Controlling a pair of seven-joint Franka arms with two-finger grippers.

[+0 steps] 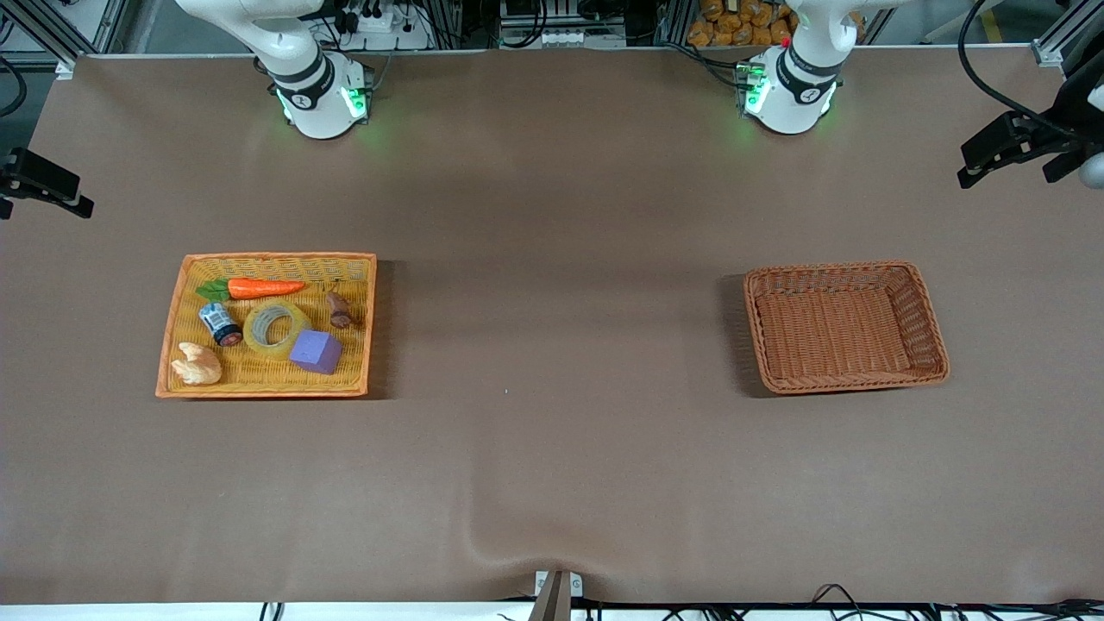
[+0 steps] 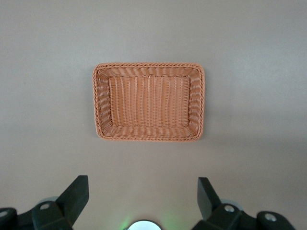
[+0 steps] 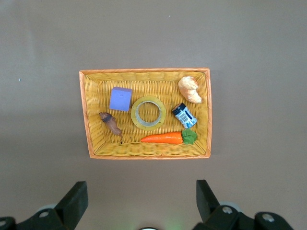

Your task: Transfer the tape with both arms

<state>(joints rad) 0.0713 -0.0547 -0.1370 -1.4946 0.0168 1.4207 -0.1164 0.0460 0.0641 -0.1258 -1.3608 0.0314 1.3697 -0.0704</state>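
The tape point(image 1: 276, 328), a yellow translucent ring with a pale core, lies flat in the middle of the yellow basket point(image 1: 172, 336) toward the right arm's end of the table; it also shows in the right wrist view as the tape point(image 3: 148, 113). A purple cube point(image 1: 316, 351) touches its edge. My right gripper point(image 3: 140, 191) hangs high above the table, open and empty, with the yellow basket point(image 3: 88, 112) below it. My left gripper point(image 2: 143, 189) is open and empty, high over the table by the brown basket point(image 2: 100, 103). Both hands show in the front view, the right one at the left edge and the left one at the right edge.
The yellow basket also holds a carrot point(image 1: 259, 287), a small dark can point(image 1: 220, 324), a croissant point(image 1: 197, 364) and a brown piece point(image 1: 339, 310). An empty brown wicker basket point(image 1: 759, 336) sits toward the left arm's end. Bare brown table lies between the baskets.
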